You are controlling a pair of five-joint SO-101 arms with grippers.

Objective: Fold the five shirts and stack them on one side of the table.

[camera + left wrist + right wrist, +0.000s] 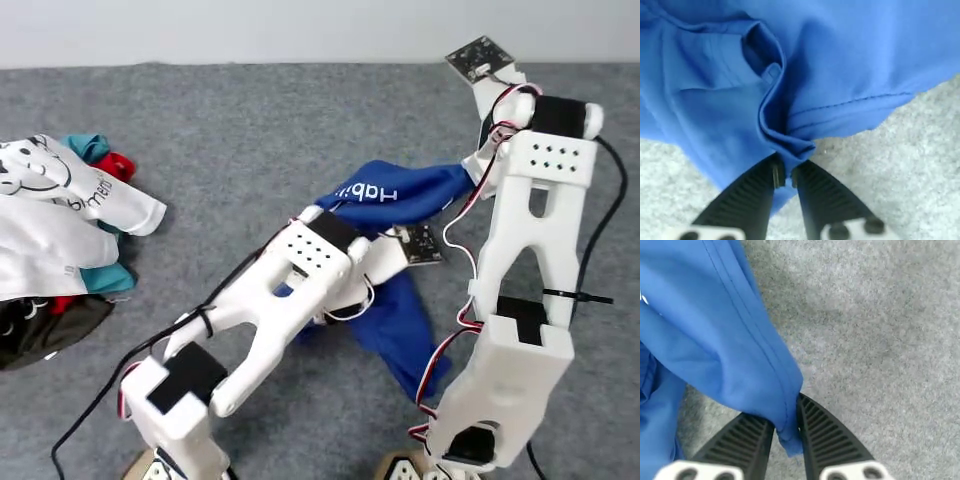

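The blue shirt (400, 200) hangs bunched between the two arms over the middle of the grey table (250, 130), part of it trailing down onto the surface by the left arm. The left end effector (784, 172) is pressed together on a gathered fold of it. The right end effector (785, 425) pinches a hemmed edge, with little cloth past the tips.

That shallow right grip looks the likelier to fail: any pull to stretch the shirt could draw the hem out. The left pinch seems to take in several layers (a crease, not a single edge), so the shirt may lie down twisted rather than flat.

The wrist views settle how each grip sits, which the arms' bodies cover from above. The high view adds the pile of unfolded shirts (60, 230), white, teal, red and black, at the table's left side, well apart from the blue one.
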